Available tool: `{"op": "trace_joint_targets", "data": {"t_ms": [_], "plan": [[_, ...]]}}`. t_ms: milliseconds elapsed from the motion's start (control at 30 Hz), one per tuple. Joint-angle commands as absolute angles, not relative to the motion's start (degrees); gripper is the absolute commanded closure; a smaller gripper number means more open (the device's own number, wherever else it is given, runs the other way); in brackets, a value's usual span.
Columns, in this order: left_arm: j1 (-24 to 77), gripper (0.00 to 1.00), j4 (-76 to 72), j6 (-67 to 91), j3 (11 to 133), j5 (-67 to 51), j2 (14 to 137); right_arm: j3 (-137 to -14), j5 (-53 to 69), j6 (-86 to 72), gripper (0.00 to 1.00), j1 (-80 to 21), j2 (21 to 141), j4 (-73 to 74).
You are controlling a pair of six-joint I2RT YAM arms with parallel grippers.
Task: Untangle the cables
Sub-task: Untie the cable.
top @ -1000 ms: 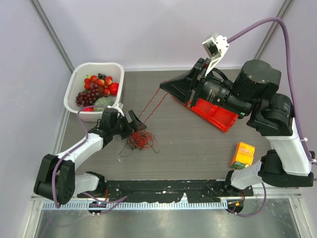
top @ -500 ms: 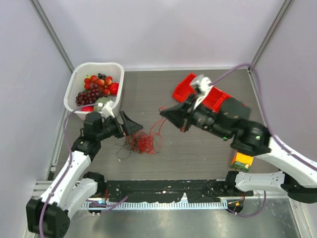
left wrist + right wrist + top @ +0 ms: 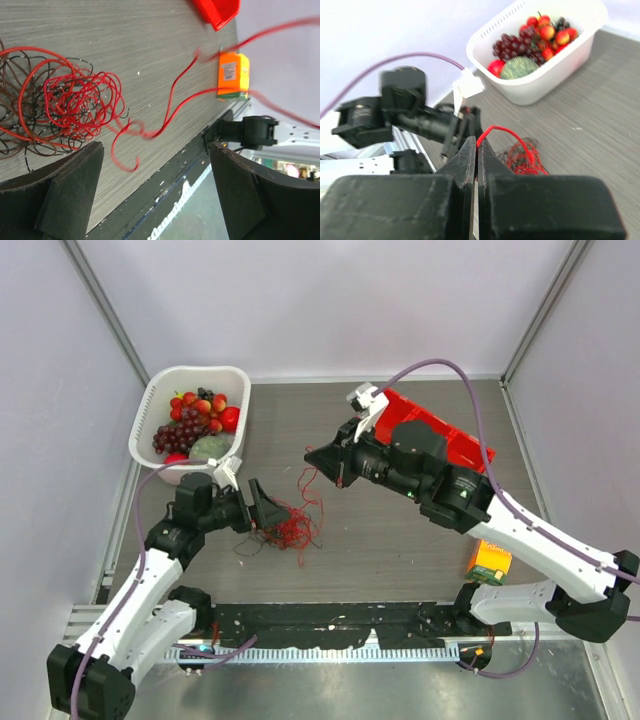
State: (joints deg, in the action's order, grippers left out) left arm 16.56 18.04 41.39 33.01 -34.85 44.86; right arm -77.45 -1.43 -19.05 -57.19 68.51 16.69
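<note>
- Since a second ago the right tool (image 3: 312, 460) has swung down near the cables (image 3: 290, 522), clamped on one red strand.
- Open-fingered, the left tool (image 3: 262, 512) has the tangle just ahead on the counter (image 3: 400, 540).
- Barely begun, I judge: one strand drawn out, the knot still bunched.

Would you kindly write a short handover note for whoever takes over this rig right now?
Left gripper: open, raised at the left edge of the cables, holding nothing.
Right gripper: shut on one red strand of the cables, raised above the table.
Cables: bunched on the table between the arms.
Done: one red strand partly drawn out.
Left: most red and dark strands are knotted together; separate them.
</note>
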Motion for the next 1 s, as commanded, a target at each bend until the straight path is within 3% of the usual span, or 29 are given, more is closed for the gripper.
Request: {"op": "trace_joint_targets", "data": {"t_ms": [0,133,233,433,500,600,767,967], "plan": [[20.91,0.11,23.19,37.62,35.06,-26.47,47.80,-81.82,2.19,-19.69,0.99,-56.95,65.48,12.92],[24.34,0.12,22.60,38.93,36.12,-24.52,53.43,-85.51,2.46,-19.07,0.99,-56.51,65.30,14.15],[27.76,0.07,15.42,41.04,34.28,-22.86,56.33,-88.49,3.77,-19.42,0.99,-56.25,65.74,14.24],[27.86,0.01,10.30,42.28,37.00,-9.35,72.04,-94.12,10.01,-23.63,0.99,-56.25,67.94,13.54],[25.15,0.01,10.63,43.15,39.01,-4.42,79.15,-97.89,12.12,-25.48,0.99,-56.25,68.29,13.97],[17.15,0.09,7.84,46.04,38.07,-10.96,85.51,-109.81,14.67,-26.45,0.99,-56.25,68.38,18.00],[16.44,0.11,6.94,45.53,34.63,-6.51,80.17,-122.78,14.16,-24.26,0.99,-56.34,66.62,20.04],[16.35,0.12,11.24,44.39,33.31,-9.57,71.39,-112.52,6.60,-19.08,0.99,-56.25,62.58,20.65]]}}
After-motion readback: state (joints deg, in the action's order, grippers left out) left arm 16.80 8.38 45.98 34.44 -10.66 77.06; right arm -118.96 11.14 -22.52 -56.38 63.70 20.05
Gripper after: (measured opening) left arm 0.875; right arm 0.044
